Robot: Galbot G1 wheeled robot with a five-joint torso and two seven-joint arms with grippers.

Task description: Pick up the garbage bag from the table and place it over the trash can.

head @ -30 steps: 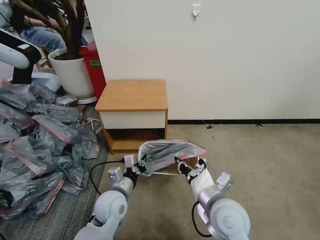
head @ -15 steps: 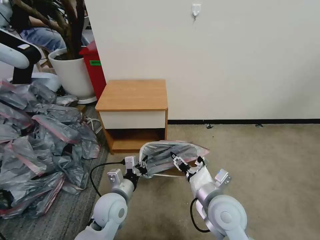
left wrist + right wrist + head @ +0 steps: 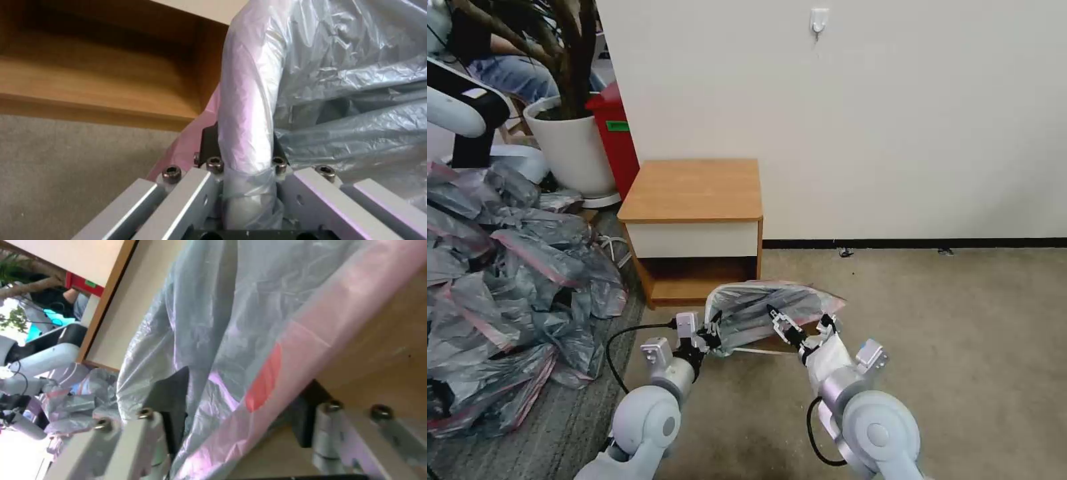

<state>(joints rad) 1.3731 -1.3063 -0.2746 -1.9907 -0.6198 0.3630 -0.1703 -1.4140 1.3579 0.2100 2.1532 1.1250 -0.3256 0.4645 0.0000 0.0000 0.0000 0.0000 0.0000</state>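
We find the bag stretched over the can, which stands on the carpet just in front of the table, below its lower shelf. The grey film covers the can's mouth, and the pink band runs along the bag's right and far edges.

The left gripper sits at the can's left rim. In the left wrist view its fingers are closed on the bag-wrapped rim, one either side of it.

The right gripper reaches in over the bag from the near right. In the right wrist view its fingers stand apart with the pink band passing between them; we judge them spread rather than clamped, though the film hides part of the far one.

A heap of grey bags lies on the floor well to the left of the table.
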